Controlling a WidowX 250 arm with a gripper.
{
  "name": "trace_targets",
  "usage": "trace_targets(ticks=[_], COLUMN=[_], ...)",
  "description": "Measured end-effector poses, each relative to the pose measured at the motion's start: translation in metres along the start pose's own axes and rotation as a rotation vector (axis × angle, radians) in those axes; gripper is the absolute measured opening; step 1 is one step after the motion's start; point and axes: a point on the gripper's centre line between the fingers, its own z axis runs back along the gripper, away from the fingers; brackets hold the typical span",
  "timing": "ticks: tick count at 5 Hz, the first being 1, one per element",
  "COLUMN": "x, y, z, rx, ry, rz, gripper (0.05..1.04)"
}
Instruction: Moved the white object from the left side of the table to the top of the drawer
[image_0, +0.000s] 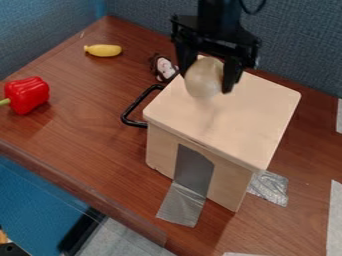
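Fixed cam, angled down, mid-dist

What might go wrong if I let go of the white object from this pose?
The rounded white object could roll once the gripper lets go, since the drawer unit's top looks flat with no raised rim. It is near the far edge, so it might fall toward the small figure. The gap beneath it is hard to judge, so it may drop and bounce.
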Motion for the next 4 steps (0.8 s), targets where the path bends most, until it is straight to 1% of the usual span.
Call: trace_targets(ticks=[1,2,3,4], x=[0.001,-0.001,-0.007,-0.003], y=[-0.014,-0.016,-0.015,-0.017], z=[-0.014,-0.014,-0.008,0.023], rx=[0.001,0.002,0.005,-0.004], ry=[0.037,0.045,0.074,0.020], rz=[-0.043,-0.042,-0.048,-0.037], gripper=[0.870,0.932,1.005,1.001])
